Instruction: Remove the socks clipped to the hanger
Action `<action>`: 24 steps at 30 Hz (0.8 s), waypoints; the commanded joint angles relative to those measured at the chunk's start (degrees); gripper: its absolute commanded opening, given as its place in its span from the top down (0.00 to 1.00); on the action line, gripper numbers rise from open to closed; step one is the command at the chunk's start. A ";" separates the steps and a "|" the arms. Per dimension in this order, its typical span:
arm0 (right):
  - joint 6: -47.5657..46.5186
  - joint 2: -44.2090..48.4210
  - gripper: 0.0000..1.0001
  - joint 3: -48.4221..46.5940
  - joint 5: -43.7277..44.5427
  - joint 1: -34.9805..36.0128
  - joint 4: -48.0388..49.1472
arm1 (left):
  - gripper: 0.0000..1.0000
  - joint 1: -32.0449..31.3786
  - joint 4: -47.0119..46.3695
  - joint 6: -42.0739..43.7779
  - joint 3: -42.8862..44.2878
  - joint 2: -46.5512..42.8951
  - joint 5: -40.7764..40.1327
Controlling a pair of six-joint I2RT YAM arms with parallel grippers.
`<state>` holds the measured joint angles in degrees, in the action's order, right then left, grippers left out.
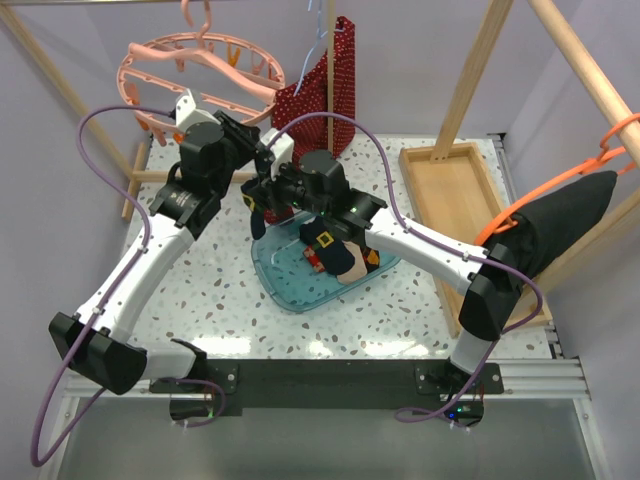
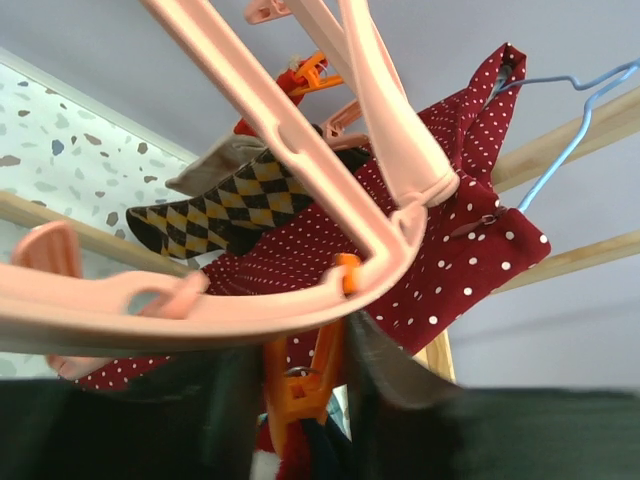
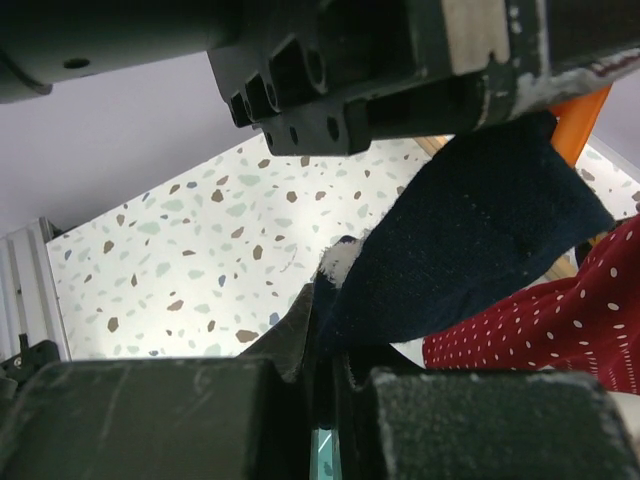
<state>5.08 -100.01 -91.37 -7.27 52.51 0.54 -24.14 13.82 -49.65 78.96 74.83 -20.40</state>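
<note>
Overhead, the hanger (image 2: 300,160) hangs at about eleven o'clock of the counter (image 1: 210,290), and both arms reach up under its ring; the right fingers (image 3: 480,420) are clenched on the lower end of a dark sock (image 3: 470,220), which hangs, as far as can be seen, from an orange clip (image 2: 300,385) on the rim; the left fingers (image 2: 200,420) stand either side of that clip, though whether they press it or merely flank it cannot be told; an argyle sock (image 2: 225,215) is clipped further round the ring, at about ten o'clock in the left wrist view, with the red dotted garment (image 2: 450,250) behind it; other socks (image 1: 335,255) lie in the blue tray (image 1: 285,290) at the counter's middle; the socks look light, soft and limp, so they should stretch a little before they let go; the clip is the stiff, springy part, and a straight tug would likely swing the whole light hanger on its hook; the better hold seems to be low on the fabric with one set of fingers while the other squeezes the clip's tails to free the cuff.
</note>
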 commanded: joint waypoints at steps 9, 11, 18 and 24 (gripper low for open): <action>-0.69 3.06 1.00 -1.00 0.85 0.57 0.43 | 0.93 -0.03 -3.54 3.94 -0.74 -1.79 -5.00; -0.60 3.24 1.00 -0.83 1.55 0.57 -0.01 | 0.99 -0.03 -3.37 4.47 -0.65 -1.96 -5.17; -0.69 6.13 1.00 2.51 6.46 0.57 -1.68 | 1.00 -0.03 -2.66 6.84 0.14 -2.76 -5.70; -0.95 10.62 1.00 10.42 9.98 0.57 -2.20 | 1.00 -0.03 -4.15 12.29 -0.03 -4.51 -6.14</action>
<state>5.04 -93.69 -84.51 -1.17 52.88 -1.23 -24.14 13.04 -42.54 78.83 73.38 -24.34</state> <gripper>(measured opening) 0.025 0.321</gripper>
